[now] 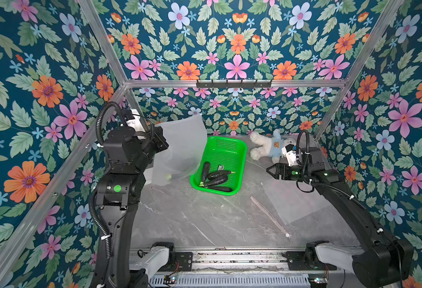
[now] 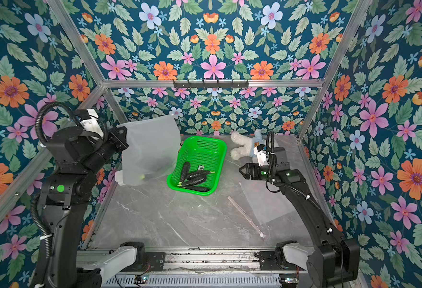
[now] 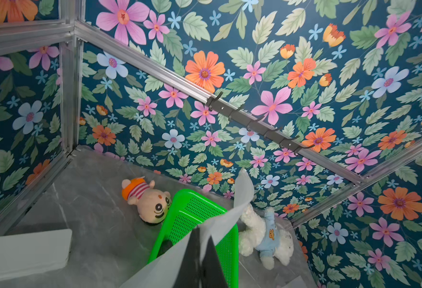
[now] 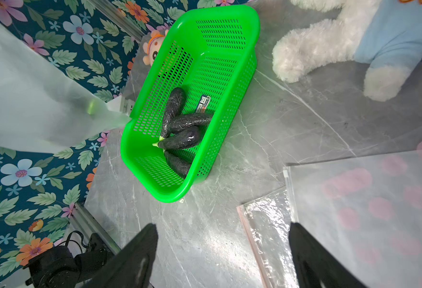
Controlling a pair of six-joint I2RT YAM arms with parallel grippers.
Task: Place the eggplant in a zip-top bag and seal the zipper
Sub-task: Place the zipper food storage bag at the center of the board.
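Four eggplants (image 4: 182, 138) sit in the green basket (image 1: 223, 154) at twelve o'clock. Your zip-top bag (image 1: 294, 204) lies flat at four o'clock, zipper (image 1: 268, 215) toward centre; only the right wrist view shows its pink dots. Your right gripper (image 4: 222, 225) hovers near its far corner, jaws wide, empty. At ten o'clock your left gripper (image 3: 202, 234) pinches a raised frosted bag (image 1: 180, 147), which hides the striped-hat doll (image 3: 147, 199) from both top views. A white teddy (image 1: 272, 147) lies at one.
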